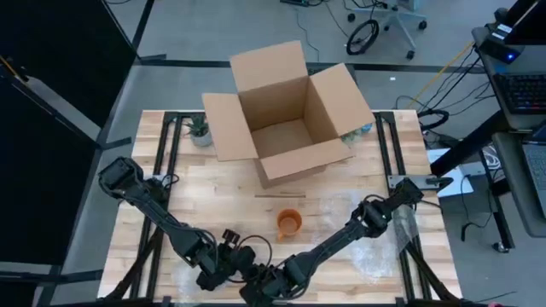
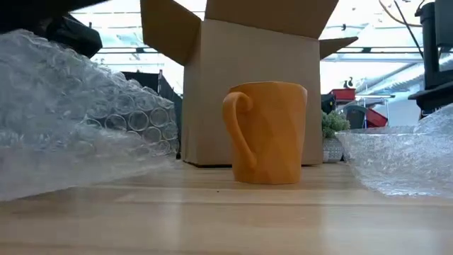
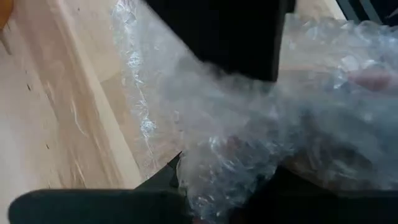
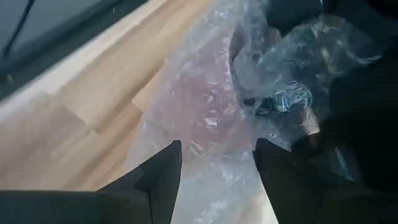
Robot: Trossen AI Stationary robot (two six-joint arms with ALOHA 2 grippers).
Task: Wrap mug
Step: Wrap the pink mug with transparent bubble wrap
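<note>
i've got both arms down at the near edge of the table (image 1: 171, 170), l gripper (image 1: 223, 271) and r gripper (image 1: 266, 288) nearly meeting there, both working the bubble wrap (image 2: 78, 120). l wrist cam: wrap is bunched right at the l fingers (image 3: 93, 205) and drapes away over the wood; looks like it's pinched on the sheet but the film covers the tips, so i can't tell for sure if it's clenched or released. r wrist cam: r fingers (image 4: 158, 177) stand apart w/ a clear gap, wrap lying in the gap and just ahead of them, not squeezed, so r is released. the l arm's dark body shows just beyond the r gripper thru the wrap. mug (image 1: 289, 223), orange, sits upright on the wood ahead of both grippers, toward the table's middle, nearer the r gripper than the l, apart from both and bare. low cam shows its handle (image 2: 237, 134) turned to one side, w/ wrap lifted off the table on one side of it and a 2nd heap of wrap (image 2: 403, 159) lying flat on the other. beyond the mug, farther from the grippers, is the open cardboard box (image 1: 286, 115), flaps spread. small potted plant (image 1: 200, 132) beside the box on the l arm's side.
</note>
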